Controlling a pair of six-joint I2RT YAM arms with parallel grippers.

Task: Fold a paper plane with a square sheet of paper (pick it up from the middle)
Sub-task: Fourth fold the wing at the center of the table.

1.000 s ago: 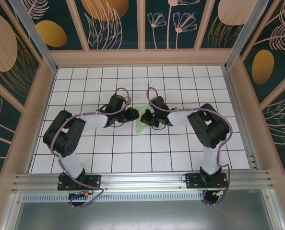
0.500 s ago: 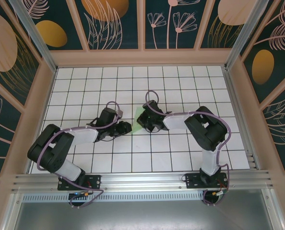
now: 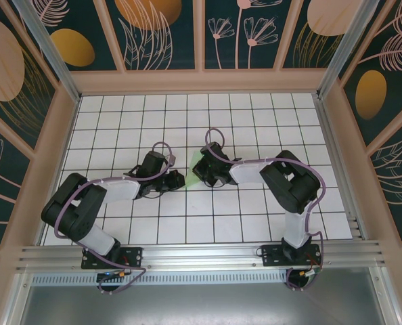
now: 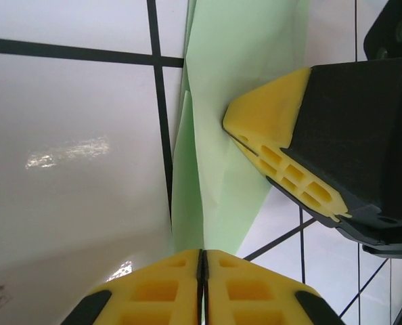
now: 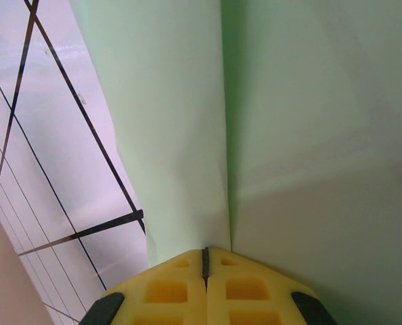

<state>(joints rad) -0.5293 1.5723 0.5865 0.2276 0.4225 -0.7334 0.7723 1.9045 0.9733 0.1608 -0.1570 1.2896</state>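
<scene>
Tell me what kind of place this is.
Probably a robot test cell rather than a home or workshop. A white gridded tabletop is boxed in by an aluminium frame and leaf-printed wall panels. A left arm and a right arm, bolted at the near edge, work a pale green paper.

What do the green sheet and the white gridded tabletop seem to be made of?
Green sheet: thin matte paper, judging by its sharp creases. Tabletop: probably glossy laminate or plastic, since it shows bright glare patches.

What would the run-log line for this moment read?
left tool: closing on green paper | right tool: shut on same paper | paper: creased, pinched in right tool
</scene>
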